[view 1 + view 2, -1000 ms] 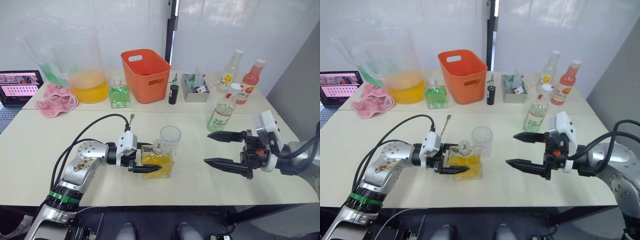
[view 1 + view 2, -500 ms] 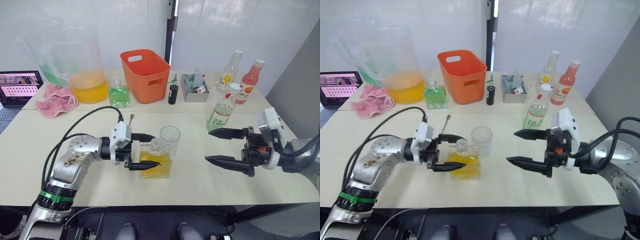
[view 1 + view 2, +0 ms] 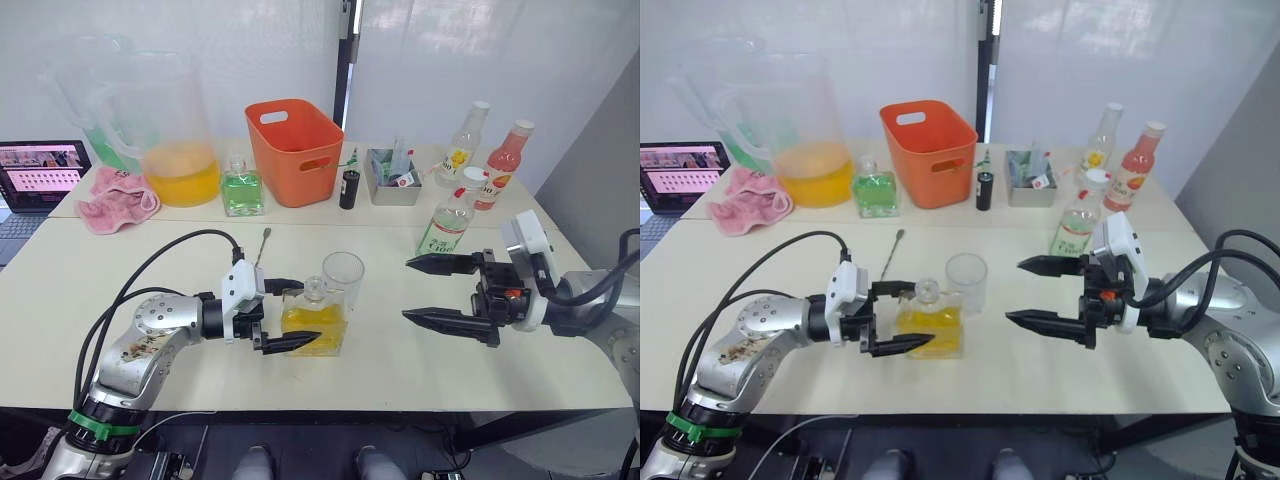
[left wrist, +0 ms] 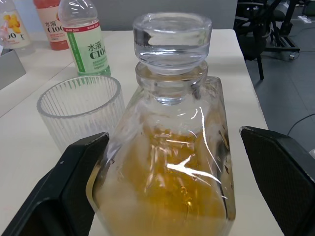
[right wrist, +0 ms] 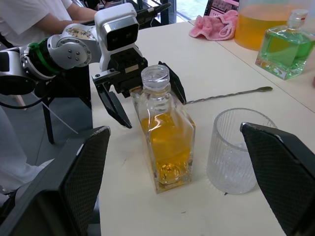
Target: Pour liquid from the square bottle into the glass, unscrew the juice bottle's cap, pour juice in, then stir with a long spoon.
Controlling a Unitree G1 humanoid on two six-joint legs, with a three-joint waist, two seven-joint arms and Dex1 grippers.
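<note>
The square bottle (image 3: 315,322) with yellow liquid (image 4: 167,187) and a round glass stopper stands upright on the table's near middle. My left gripper (image 3: 310,312) is open, one finger on each side of the bottle; in the left wrist view a gap shows on one side. The glass (image 3: 343,277) stands just behind the bottle, on its right. The long spoon (image 3: 262,244) lies flat behind my left gripper. The juice bottle (image 3: 446,222) with its white cap (image 3: 470,177) stands further right. My right gripper (image 3: 406,289) is open and holds nothing, right of the glass.
Along the back stand a big pitcher (image 3: 178,130) of orange-yellow liquid, a green bottle (image 3: 241,188), an orange basket (image 3: 295,150), a grey tray (image 3: 390,165), a yellow-labelled bottle (image 3: 462,140) and a pink bottle (image 3: 503,160). A pink cloth (image 3: 120,195) and laptop (image 3: 40,170) are at the far left.
My left arm has shifted slightly, with its fingers still on either side of the square bottle, which has not moved. The right gripper has edged a little towards the glass.
</note>
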